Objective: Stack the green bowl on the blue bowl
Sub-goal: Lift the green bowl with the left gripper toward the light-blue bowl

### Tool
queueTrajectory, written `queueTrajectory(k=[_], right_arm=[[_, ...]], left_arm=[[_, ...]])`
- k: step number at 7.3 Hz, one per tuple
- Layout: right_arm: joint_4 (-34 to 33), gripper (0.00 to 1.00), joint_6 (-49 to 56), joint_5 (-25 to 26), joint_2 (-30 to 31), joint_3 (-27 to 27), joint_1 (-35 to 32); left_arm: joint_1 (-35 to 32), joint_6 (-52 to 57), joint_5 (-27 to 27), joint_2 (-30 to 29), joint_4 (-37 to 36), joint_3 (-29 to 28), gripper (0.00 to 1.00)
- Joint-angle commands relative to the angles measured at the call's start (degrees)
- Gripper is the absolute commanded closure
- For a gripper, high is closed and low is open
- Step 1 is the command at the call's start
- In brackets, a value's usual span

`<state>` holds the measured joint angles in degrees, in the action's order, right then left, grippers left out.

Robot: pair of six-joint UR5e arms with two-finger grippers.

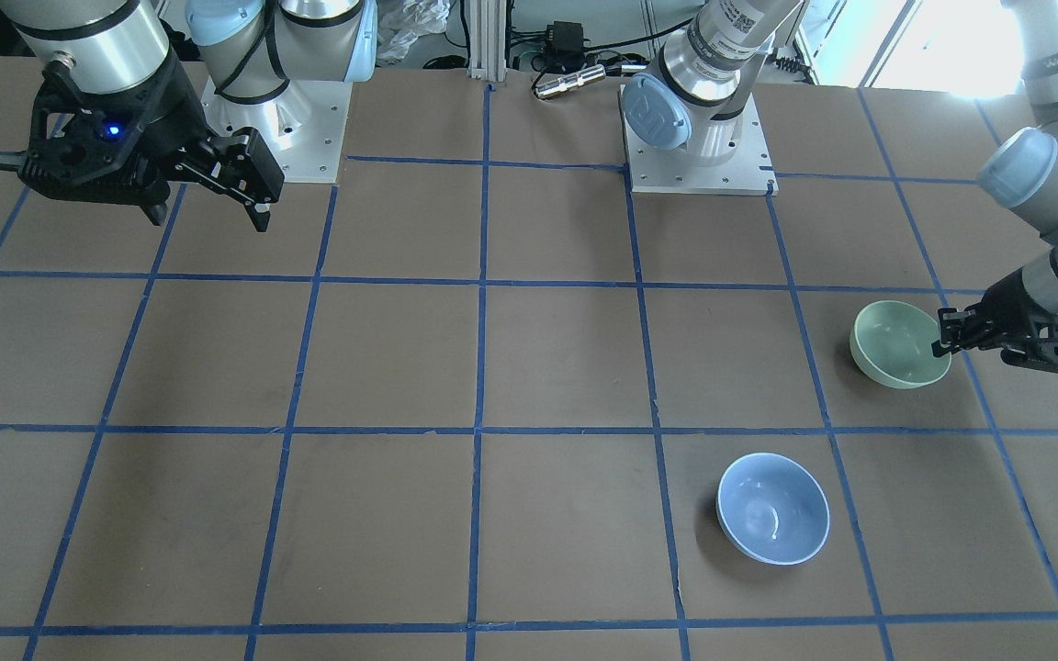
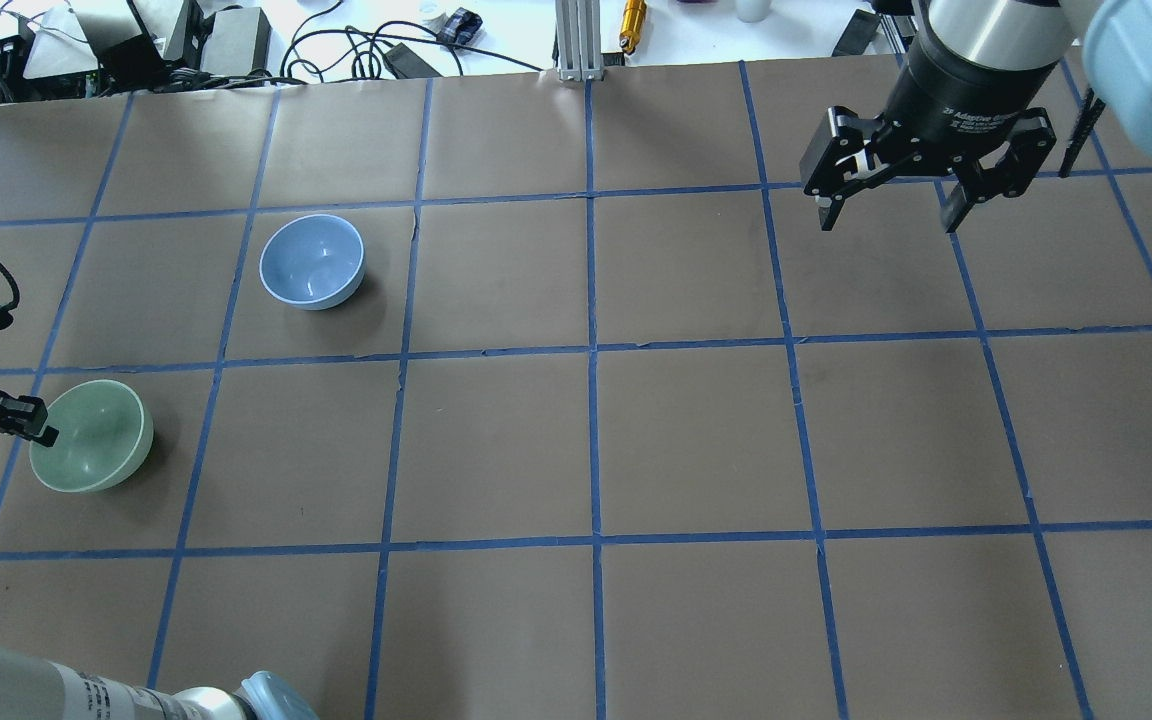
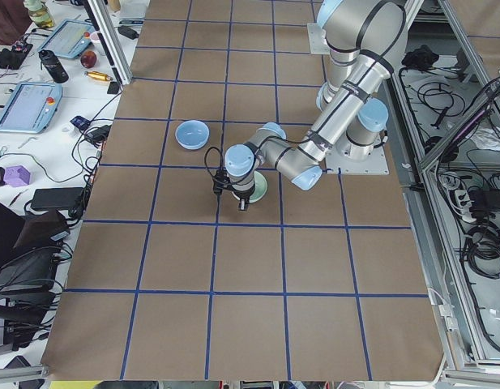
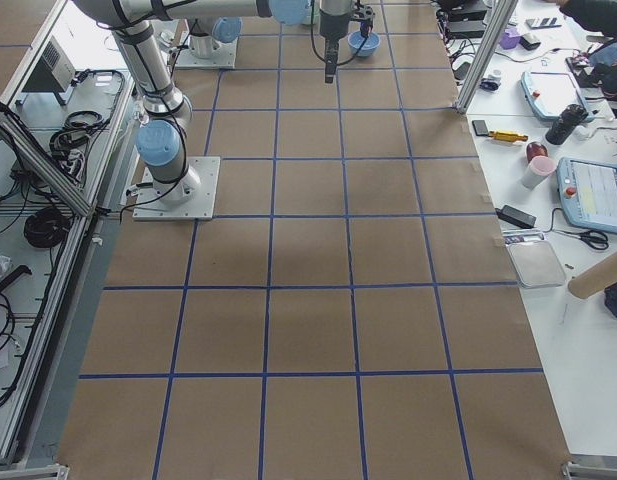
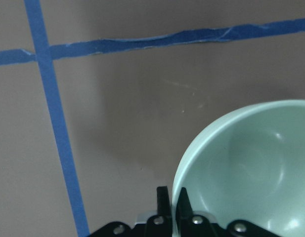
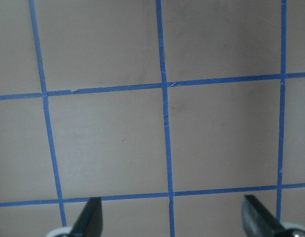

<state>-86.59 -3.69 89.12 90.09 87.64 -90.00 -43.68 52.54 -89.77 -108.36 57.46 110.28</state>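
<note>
The green bowl (image 2: 96,440) stands at the table's left side, one grid square nearer the robot than the blue bowl (image 2: 313,261). My left gripper (image 2: 41,432) is shut on the green bowl's outer rim. The left wrist view shows its two fingers (image 5: 163,200) pinching the rim of the green bowl (image 5: 251,163), one inside and one outside. I cannot tell whether the bowl rests on the table or is just off it. The blue bowl (image 1: 772,508) is upright and empty. My right gripper (image 2: 888,222) is open and empty, high over the far right of the table.
The brown table (image 2: 586,440) carries a grid of blue tape lines. Cables and boxes (image 2: 166,35) lie beyond its far edge. The two arm bases (image 1: 699,147) stand at the robot's side of the table.
</note>
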Motion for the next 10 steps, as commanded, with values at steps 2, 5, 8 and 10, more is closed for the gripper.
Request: queueTrajectory(k=[2,5,8,10], right_arm=[[0.0,0.0,0.0,0.0,0.0,0.0,0.0],[-0.1,0.0,0.0,0.0,0.0,0.0,0.0],[0.0,0.0,0.0,0.0,0.0,0.0,0.0],[0.0,0.0,0.0,0.0,0.0,0.0,0.0]], left_arm=[[-2.6,-4.8,3.8,1.5,3.9,-4.5,0.99],[-13.8,-17.8,7.0,1.3,13.7,-15.6,0.99],[-21.3,-31.0,9.5,-1.6,15.1,-20.4,0.99],[-25.6,-37.3,9.4,-4.3,14.6,-22.6,0.99]])
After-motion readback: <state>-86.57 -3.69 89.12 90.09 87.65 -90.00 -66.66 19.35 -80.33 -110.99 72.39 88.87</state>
